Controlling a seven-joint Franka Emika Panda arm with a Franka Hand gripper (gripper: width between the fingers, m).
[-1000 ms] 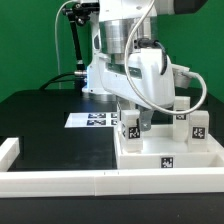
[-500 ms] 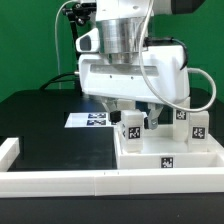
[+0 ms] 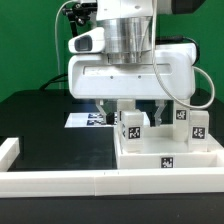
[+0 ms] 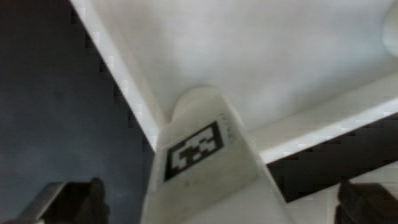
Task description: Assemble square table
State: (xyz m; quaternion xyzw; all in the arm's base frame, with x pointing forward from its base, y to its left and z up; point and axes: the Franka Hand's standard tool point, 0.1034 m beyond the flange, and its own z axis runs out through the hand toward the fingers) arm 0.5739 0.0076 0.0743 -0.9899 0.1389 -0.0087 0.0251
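The square tabletop (image 3: pixel 172 160), a white slab with a raised rim and a tag on its front edge, lies at the exterior view's right. Four white tagged legs stand on it: two at its left, one behind the other, and two further right (image 3: pixel 180 115) (image 3: pixel 198 127). My gripper (image 3: pixel 140 108) hangs straight down over one of the left legs, open, with a finger on each side of it. In the wrist view this leg (image 4: pixel 205 150) rises between my gripper's (image 4: pixel 217 200) dark fingers (image 4: pixel 71 200), with a gap on each side, and the slab (image 4: pixel 285 60) lies behind it.
The marker board (image 3: pixel 88 120) lies flat on the black table behind the slab. A long white border bar (image 3: pixel 60 181) runs along the front edge and a short one (image 3: pixel 8 150) stands at the exterior view's left. The arm's base and cables are at the back.
The hand has turned about its vertical axis, so its broad face now faces the exterior camera, and it has settled over one of the left legs. The legs and slab have not moved.
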